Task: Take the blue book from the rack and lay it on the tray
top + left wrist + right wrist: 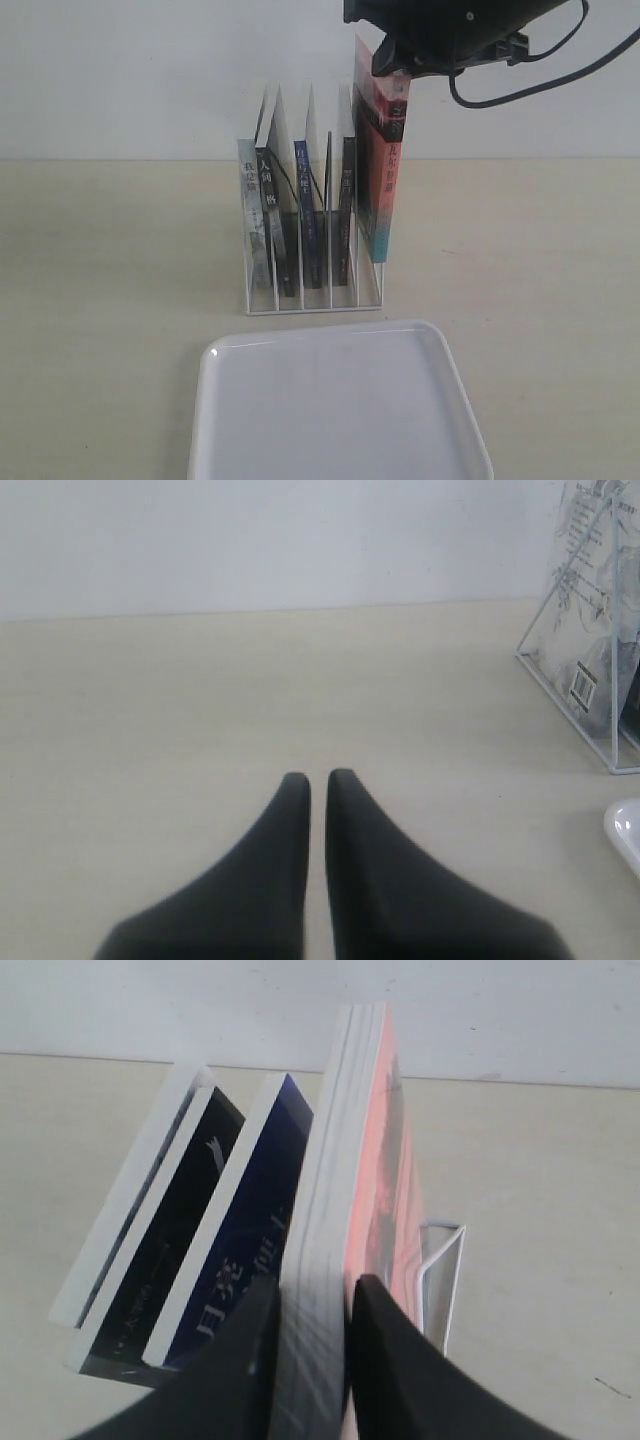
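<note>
Tabletop (100, 250), pale and bare under the left tool (318, 777), whose tips are pressed nearly together, empty. At centre frame the rack (312, 306) holds several books; the blue book (305, 190) stands in a middle slot. At upper right the right tool (318, 1290) pinches a red book (378, 140), raised at the rack's right end, likely the wrong one. Better to release it, grip the blue book's top edge and lift straight up. The tray (340, 430) lies lower centre.
</note>
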You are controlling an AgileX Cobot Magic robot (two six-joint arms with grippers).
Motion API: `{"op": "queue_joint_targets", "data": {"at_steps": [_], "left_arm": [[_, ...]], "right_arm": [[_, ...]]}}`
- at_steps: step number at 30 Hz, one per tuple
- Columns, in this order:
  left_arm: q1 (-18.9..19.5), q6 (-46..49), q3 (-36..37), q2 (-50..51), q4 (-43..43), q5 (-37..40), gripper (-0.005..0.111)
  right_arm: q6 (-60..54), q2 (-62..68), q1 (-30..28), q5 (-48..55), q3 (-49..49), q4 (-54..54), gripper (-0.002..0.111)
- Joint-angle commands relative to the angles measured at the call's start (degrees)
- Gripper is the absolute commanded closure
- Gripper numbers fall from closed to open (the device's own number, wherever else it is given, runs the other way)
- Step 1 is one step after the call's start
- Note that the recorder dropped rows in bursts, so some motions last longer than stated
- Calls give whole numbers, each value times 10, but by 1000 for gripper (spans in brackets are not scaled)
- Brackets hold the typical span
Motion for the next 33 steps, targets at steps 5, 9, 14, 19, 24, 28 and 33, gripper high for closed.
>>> {"op": "queue_joint_targets", "data": {"at_steps": [5,9,14,19,24,28,33], "left_arm": [[-1,2,2,-2,-4,-2,102],[-1,2,2,-2,-4,-2,102],[-1,2,2,-2,-4,-2,102],[-1,2,2,-2,-4,-2,102],[-1,2,2,-2,-4,-2,102],[-1,2,2,-2,-4,-2,102],[-1,2,2,-2,-4,-2,102]], "right_arm": [[3,-20,-1,-42,-3,16,108],[3,-29,-1,-47,-3,14,108],[3,-31,-1,-47,-3,13,108],[2,-27,-1,-36,-3,9,108],[2,-25,-1,-34,-2,5,108],[2,-22,-1,-32,-2,5,108],[2,-1,-1,-23,-2,-1,108]]}}
